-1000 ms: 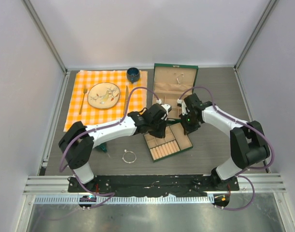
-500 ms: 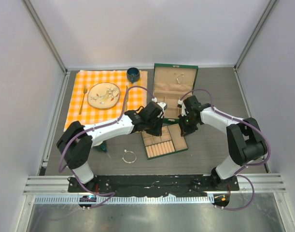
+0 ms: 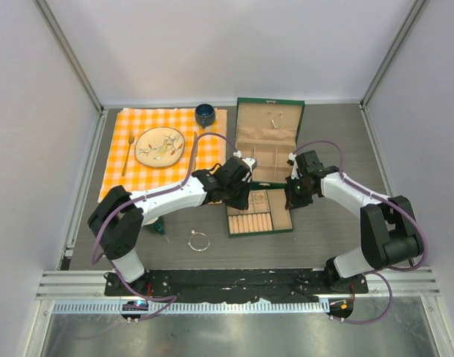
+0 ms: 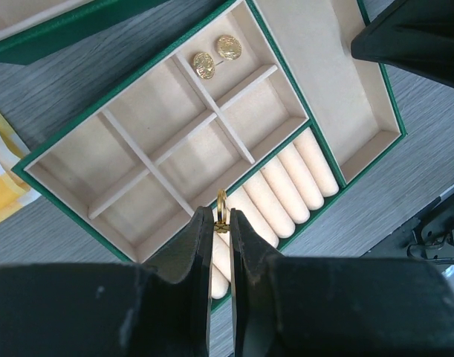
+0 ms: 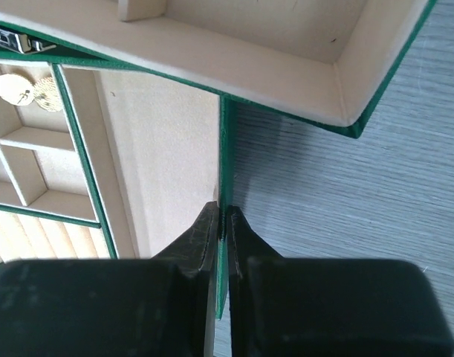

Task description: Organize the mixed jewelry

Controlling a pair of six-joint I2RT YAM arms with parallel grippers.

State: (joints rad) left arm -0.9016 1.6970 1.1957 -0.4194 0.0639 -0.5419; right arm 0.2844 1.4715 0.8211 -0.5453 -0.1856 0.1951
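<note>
Gold ring (image 4: 221, 202): I'm pinching it in left gripper (image 4: 220, 222) over ring rolls (image 4: 282, 182), right gripper (image 5: 221, 217) clamping tray (image 5: 226, 149); slotting needs alignment.

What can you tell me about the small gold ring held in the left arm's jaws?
The small gold ring is a thin, shiny metal band, seen edge-on and standing upright. The left arm's black jaws pinch its lower part, so only the top shows. It hangs over the beige padded rolls of the green beige-lined tray; whether it touches them cannot be told.
</note>
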